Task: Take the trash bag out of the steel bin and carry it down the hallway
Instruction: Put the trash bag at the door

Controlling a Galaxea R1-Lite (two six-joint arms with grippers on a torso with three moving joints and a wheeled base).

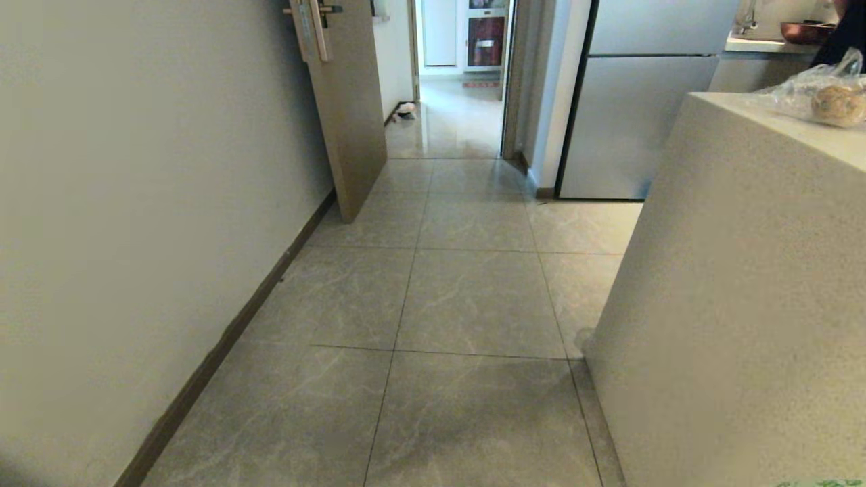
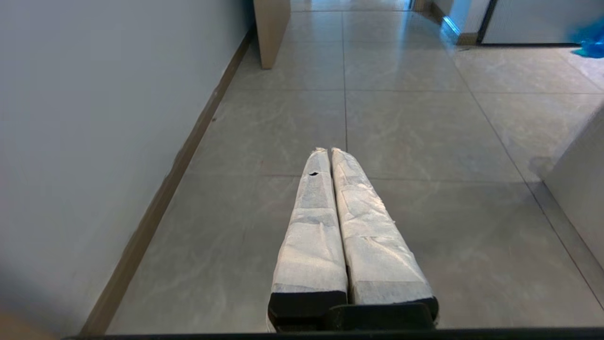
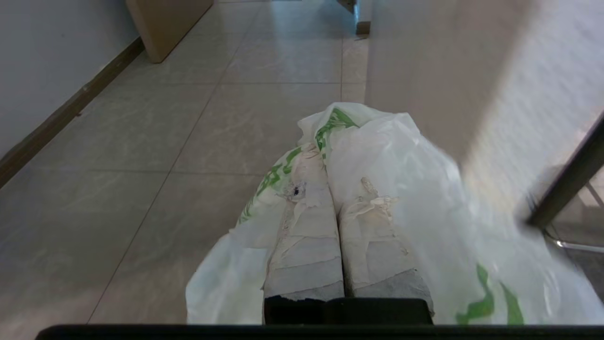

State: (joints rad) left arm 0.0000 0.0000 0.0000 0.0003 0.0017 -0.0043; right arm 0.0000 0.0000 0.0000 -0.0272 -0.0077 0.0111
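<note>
You already have the trash bag [image 3: 401,189] out of its container: in the right wrist view the white plastic with green print drapes over and around the right end effector [image 3: 337,170], whose taped fingers [image 3: 306,236] are pressed together on the film. A sliver of the same green print also shows at the lower edge of the head view, so the bag hangs low at your right side. The steel bin is in none of the views, so you can treat the removal step as done, judging by the bag hanging free of it.

What is left is the carry. The hallway floor [image 1: 473,297] stretches ahead of you, with a white wall on your left, a half-open door [image 1: 348,122] further on, and a doorway beyond it opening into another room. On your right stands a pale counter [image 1: 744,270] with a clear bag [image 1: 822,91] resting on top, and past it a refrigerator [image 1: 643,115].

The left end effector [image 2: 329,151] is idle, pointing down the passage with its wrapped fingers [image 2: 311,226] closed together and holding nothing.

You still appear to be near the start of the passage, with most of its length ahead of you. Watch the counter corner on the right, since the thin plastic hangs just beside it and could snag as you drive.
</note>
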